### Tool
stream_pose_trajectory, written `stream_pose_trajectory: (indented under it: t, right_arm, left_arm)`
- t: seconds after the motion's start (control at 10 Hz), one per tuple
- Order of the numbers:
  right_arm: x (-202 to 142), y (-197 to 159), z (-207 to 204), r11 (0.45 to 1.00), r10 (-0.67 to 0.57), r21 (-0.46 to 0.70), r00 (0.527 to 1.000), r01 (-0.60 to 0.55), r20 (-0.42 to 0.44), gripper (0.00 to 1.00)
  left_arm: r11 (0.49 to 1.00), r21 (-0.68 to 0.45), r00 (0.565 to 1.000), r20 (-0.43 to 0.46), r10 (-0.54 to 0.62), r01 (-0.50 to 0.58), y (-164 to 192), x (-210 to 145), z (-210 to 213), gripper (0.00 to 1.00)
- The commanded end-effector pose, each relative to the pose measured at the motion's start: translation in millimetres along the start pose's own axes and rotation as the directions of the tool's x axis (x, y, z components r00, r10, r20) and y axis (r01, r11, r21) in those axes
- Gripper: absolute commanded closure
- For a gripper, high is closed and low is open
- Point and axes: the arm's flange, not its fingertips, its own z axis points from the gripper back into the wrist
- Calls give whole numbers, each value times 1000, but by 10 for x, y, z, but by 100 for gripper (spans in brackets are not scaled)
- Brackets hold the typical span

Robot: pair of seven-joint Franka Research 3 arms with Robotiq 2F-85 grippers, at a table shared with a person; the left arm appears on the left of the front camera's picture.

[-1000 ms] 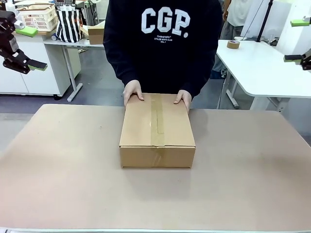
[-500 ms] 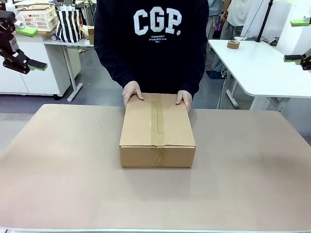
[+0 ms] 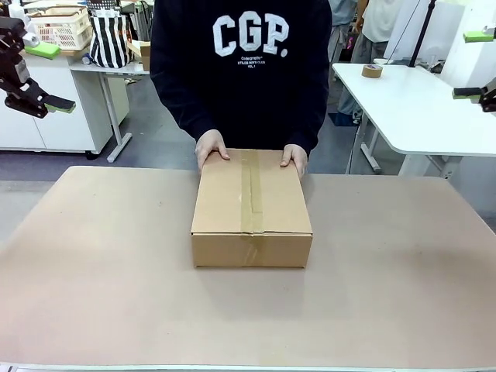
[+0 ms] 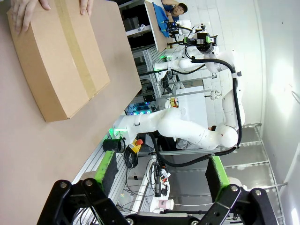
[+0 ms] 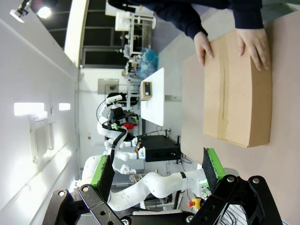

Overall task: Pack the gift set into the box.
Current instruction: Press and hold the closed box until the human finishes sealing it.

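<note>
The wide tan counter [image 3: 93, 294] carried only one thing: the large, shallow brown corrugated cardboard box [image 3: 251, 208], which sat at the middle of the counter, a little toward twelve o'clock. Its flaps were shut flat and a brown tape strip [image 3: 250, 190] ran down the middle of its top and over the near face.

Almost nothing had changed in the last second. The box lay in the same spot and both arms hung where they had been. Only the person in the dark printed sweatshirt [image 3: 240, 70], at twelve o'clock, had shifted a little to the left. One hand of the person [image 3: 211, 147] rested on the box's far corner toward eleven o'clock and the other hand [image 3: 294, 158] on the corner toward one o'clock, both as before.

The left gripper [image 3: 48, 76] hovered high at ten o'clock, well apart from the box, jaws spread wide and empty. The right gripper [image 3: 474, 63] hung high at two o'clock, likewise wide open with nothing between its green pads.

The gift set showed in none of the views. With the box closed and taped, it was probably already inside, so the packing looked finished or nearly so, though the frames could not confirm it.
</note>
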Motion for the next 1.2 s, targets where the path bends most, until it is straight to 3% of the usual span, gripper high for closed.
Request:
stream_pose_trajectory:
  t: [0.0, 0.4, 0.5, 0.6, 0.7, 0.8, 0.9, 1.0, 1.1]
  right_arm:
    - [-4, 37, -6, 1000, -15, 22, 1000, 15, 2, 0]
    - [0, 0, 0, 1000, 0, 0, 1000, 0, 0, 0]
    - [87, 47, -173, 987, 153, -32, 987, -155, -48, 0]
    - [157, 110, -415, 937, 341, -61, 937, -345, -70, 0]
    - [237, 157, -693, 860, 496, -69, 860, -506, -119, 0]
    - [310, 141, -913, 748, 642, -117, 757, -654, -123, 0]
    - [350, 86, -1205, 558, 791, -228, 594, -798, -145, 0]
    - [327, 6, -1521, 422, 878, -167, 448, -891, -170, 0]
    - [280, -102, -1803, 335, 919, -172, 362, -926, -158, 0]
  left_arm:
    - [1000, 4, 1000, 1, 11, -11, 0, -36, -11, 0]
    - [1000, 0, 1000, 0, 0, 0, 0, 0, 0, 0]
    - [991, 90, 990, -101, -95, 104, 29, 115, -133, 0]
    - [949, 218, 967, -165, -194, 228, 62, 265, -333, 0]
    - [873, 339, 929, -244, -278, 350, 125, 436, -570, 0]
    - [803, 397, 889, -307, -341, 445, 226, 573, -708, 0]
    - [751, 427, 855, -370, -362, 503, 374, 710, -877, 0]
    - [691, 435, 810, -417, -414, 577, 505, 816, -1053, 0]
    - [625, 395, 737, -432, -521, 673, 585, 894, -1252, 0]
